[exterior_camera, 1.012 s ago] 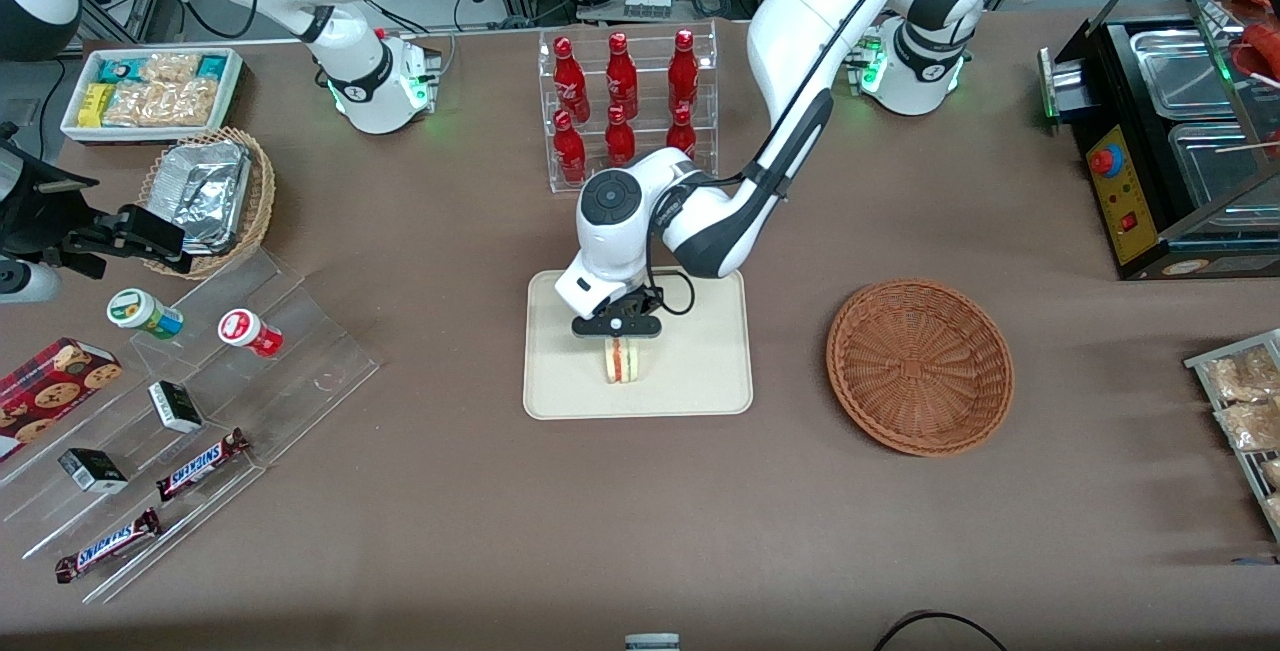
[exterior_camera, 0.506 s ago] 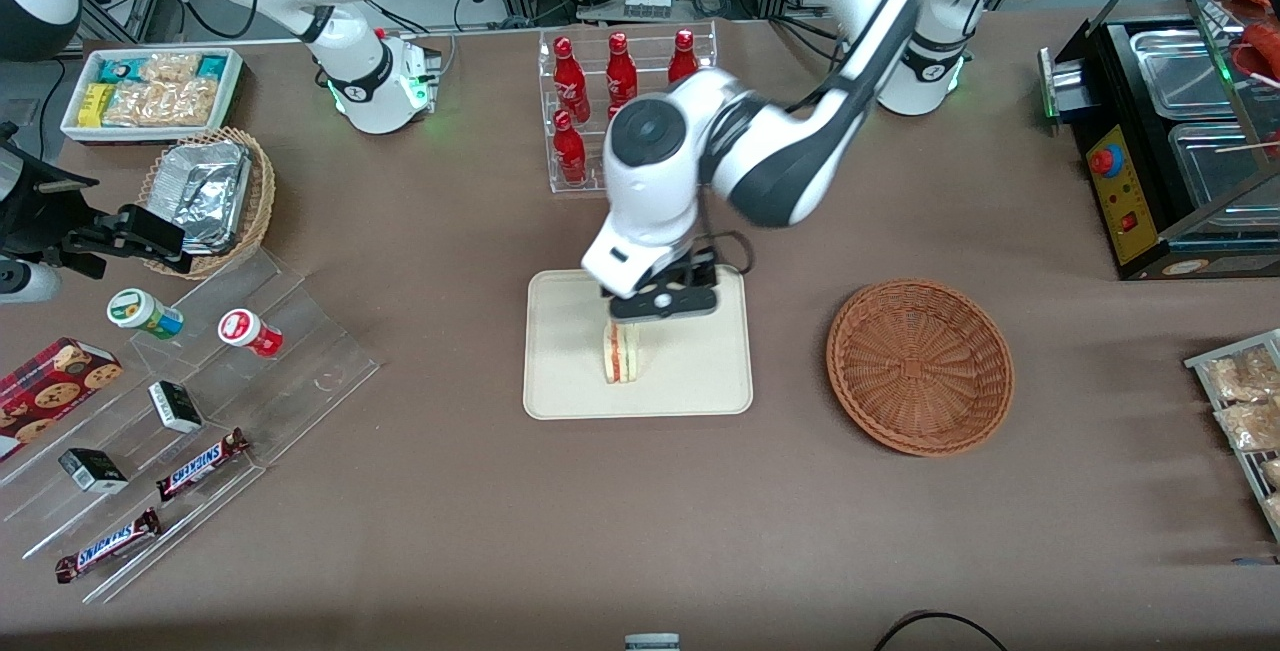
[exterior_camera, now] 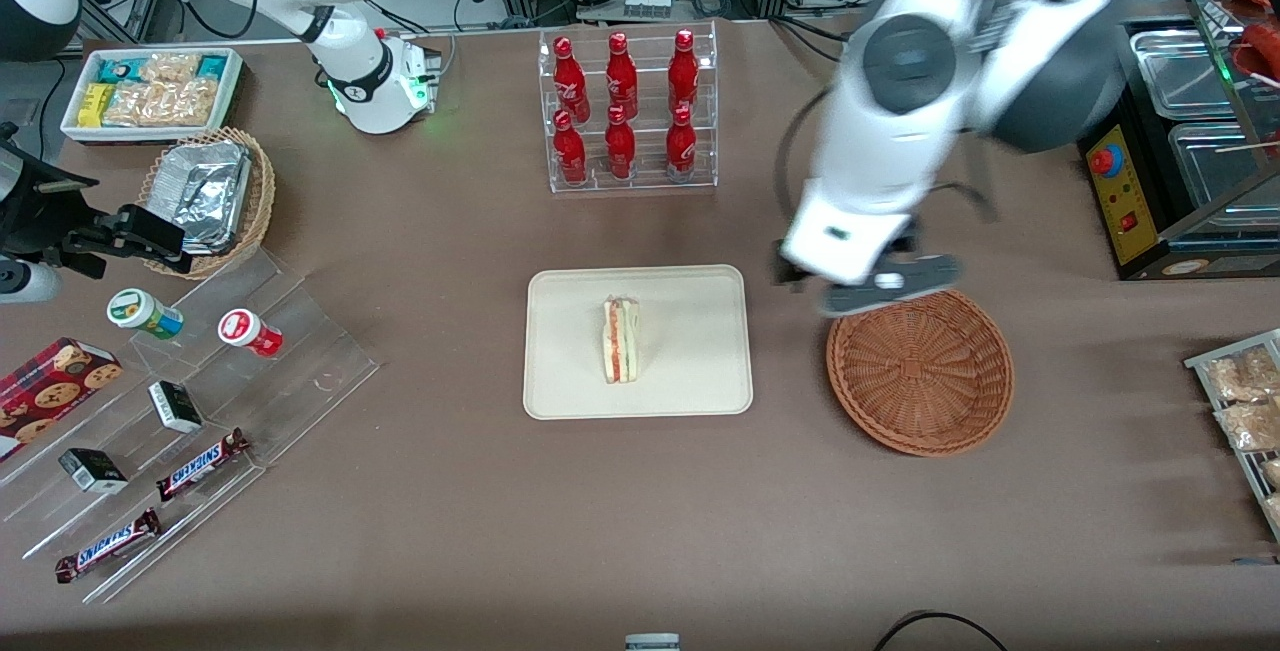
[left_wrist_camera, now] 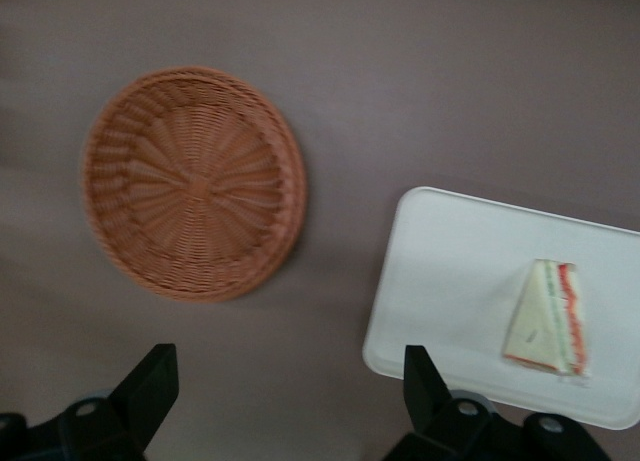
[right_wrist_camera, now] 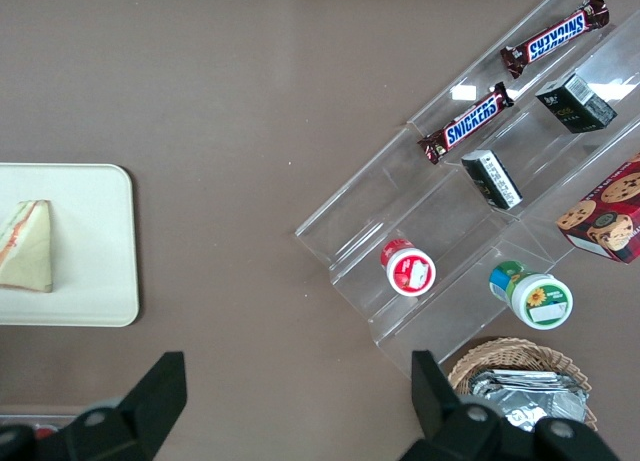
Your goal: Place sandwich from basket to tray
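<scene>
Mid-table: sandwich (exterior_camera: 621,340) lies on tray (exterior_camera: 570,386).
Gripper (exterior_camera: 885,289), fingers (left_wrist_camera: 152,383) spread wide and empty, hangs above rim of basket (exterior_camera: 920,367), toward working arm's end.

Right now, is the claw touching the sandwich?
Apart. The left wrist view shows the open claw high above the table, the sandwich alone on the tray.

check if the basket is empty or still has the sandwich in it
Empty: the basket shows only bare weave, the sandwich lies on the tray, and the open gripper hovers above the basket's rim.
</scene>
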### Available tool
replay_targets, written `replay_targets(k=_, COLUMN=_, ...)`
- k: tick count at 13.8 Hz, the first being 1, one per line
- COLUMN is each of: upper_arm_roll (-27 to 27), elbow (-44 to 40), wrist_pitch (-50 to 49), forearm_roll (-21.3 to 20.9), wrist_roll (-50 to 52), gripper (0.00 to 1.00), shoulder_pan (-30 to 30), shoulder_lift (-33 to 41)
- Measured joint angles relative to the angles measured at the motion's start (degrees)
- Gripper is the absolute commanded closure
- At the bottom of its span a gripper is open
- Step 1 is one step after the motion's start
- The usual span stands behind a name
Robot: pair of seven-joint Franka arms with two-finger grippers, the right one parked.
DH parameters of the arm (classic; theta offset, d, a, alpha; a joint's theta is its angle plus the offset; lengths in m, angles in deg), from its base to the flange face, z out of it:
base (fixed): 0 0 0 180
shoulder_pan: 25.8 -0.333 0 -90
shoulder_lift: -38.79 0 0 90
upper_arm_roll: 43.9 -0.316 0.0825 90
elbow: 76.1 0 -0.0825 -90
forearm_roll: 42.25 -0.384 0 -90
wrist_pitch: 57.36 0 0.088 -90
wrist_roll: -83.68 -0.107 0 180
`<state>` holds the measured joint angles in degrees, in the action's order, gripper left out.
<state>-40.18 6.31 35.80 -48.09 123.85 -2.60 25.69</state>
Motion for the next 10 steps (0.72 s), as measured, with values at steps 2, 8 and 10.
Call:
replay_targets(k=2, upper_arm_roll=-0.04, elbow=1.72, wrist_pitch=-1.64, forearm_roll=0.1, wrist_roll=-6.87, gripper=0.01, shoulder_pan=-4.96, shoulder_lift=3.06)
replay_targets(k=8, upper_arm_roll=-0.13, elbow=3.24, wrist_pitch=-7.43, forearm_roll=4.17, wrist_roll=-32.68, gripper=0.01, shoulder_pan=-19.36, shoulder_lift=8.16)
replay_targets(k=10, upper_arm_roll=-0.23, elbow=5.11, wrist_pitch=-7.5, forearm_roll=4.57, wrist_roll=-38.53, gripper=0.01, shoulder_pan=-21.74, shoulder_lift=10.5)
